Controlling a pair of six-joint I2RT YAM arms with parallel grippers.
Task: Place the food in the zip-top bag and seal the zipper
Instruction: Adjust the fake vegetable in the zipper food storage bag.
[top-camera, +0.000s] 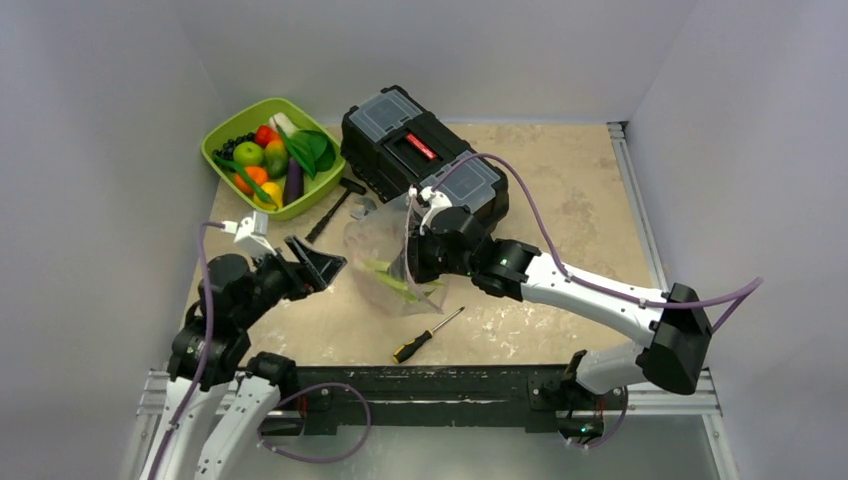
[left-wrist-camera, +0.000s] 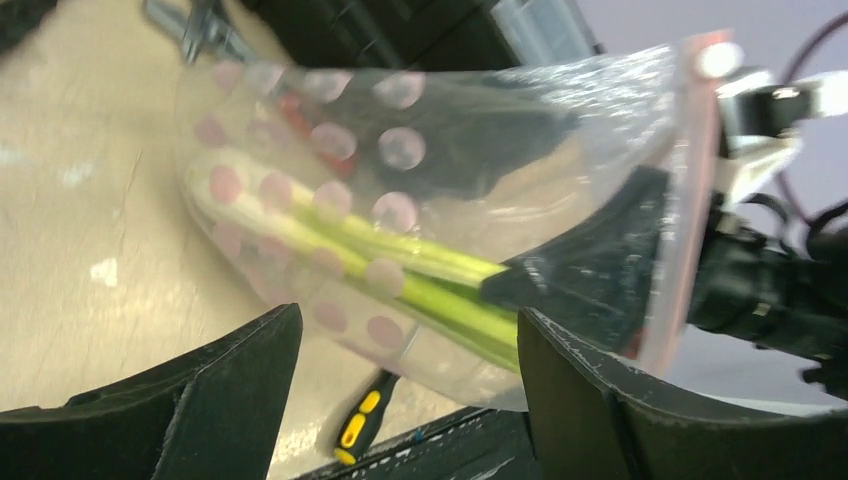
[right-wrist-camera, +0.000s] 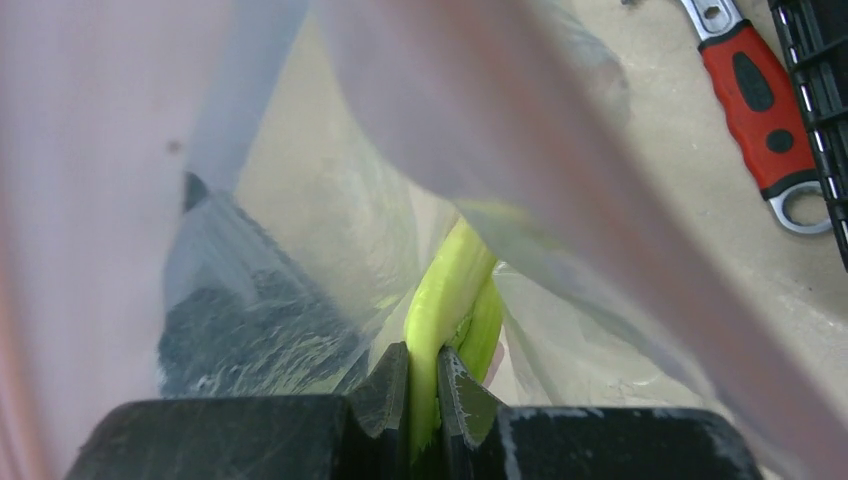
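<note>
The clear zip-top bag (top-camera: 378, 243) with pink dots hangs in the air in front of the toolbox, its mouth toward my right arm. My right gripper (top-camera: 415, 272) reaches in through the mouth and is shut on a green-white leek stalk (right-wrist-camera: 447, 290), seen between its jaws in the right wrist view (right-wrist-camera: 422, 375). The leek (left-wrist-camera: 420, 270) shows through the bag (left-wrist-camera: 440, 150) in the left wrist view, with the pink zipper (left-wrist-camera: 697, 180) at the right. My left gripper (top-camera: 318, 262) is open and empty just left of the bag. More food (top-camera: 268, 160) sits in the lime-green tray (top-camera: 222, 133).
A black toolbox (top-camera: 420, 150) stands behind the bag. A yellow-handled screwdriver (top-camera: 425, 335) lies near the front edge, also in the left wrist view (left-wrist-camera: 360, 420). A black hammer (top-camera: 335, 208) lies by the tray. A red-handled wrench (right-wrist-camera: 760, 100) lies by the toolbox.
</note>
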